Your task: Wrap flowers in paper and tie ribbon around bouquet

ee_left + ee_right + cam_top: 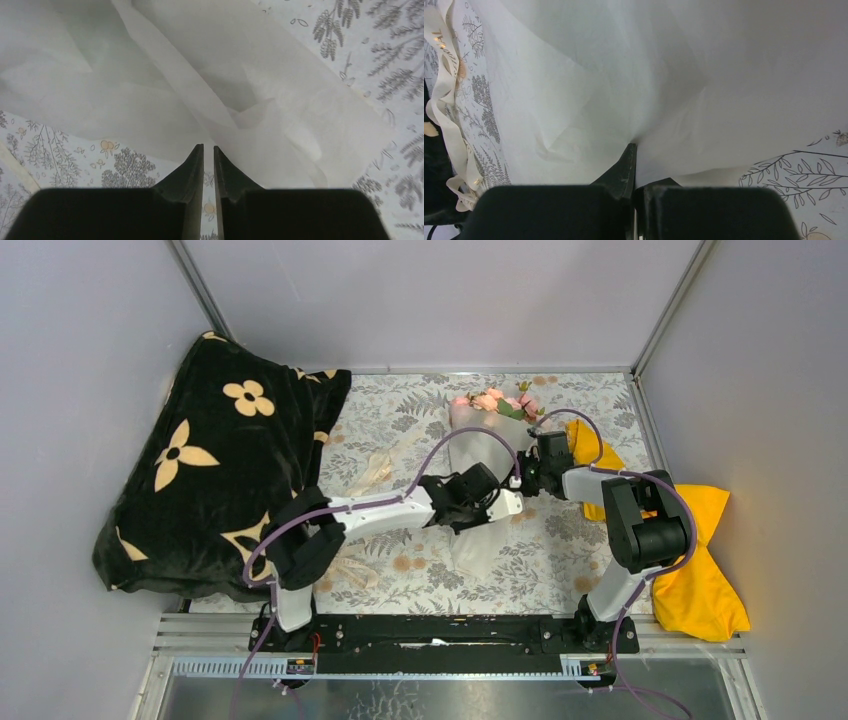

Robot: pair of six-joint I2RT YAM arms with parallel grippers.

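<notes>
paper [478,540] lies lengthwise down the middle of the surface [400,410], loosely folded over the flowers [497,400]. pink heads stick out at the far end. stems are not visible under the sheet.

ribbon [378,468] lies loose to the left of the paper, not touching it in the top view, not yet used.

right pincer [633,147]: pressed together on the paper. creases fan out from its tip, so a fold is judged to be pinched.

left pincer [208,148]: fingers nearly together with a thin slit between them, tips at the paper's edge. cannot tell whether a layer is caught.

handling, judged:
- the paper is thin and translucent, very light and limp. it holds soft creases but no shape.
- it will likely tear or slip if pulled hard from a single point.
- better to grip a doubled fold or the edge than a single layer.
- move both pincers together so the sheet stays slack between them.
- the flowers are light, with stiff thin stems. they may roll inside the wrap, so the hold should be at the stem end, through the paper.
- the ribbon is soft and floppy. take it near one end.

step judged: wrapping under way, cone not closed, tying still to come.
</notes>
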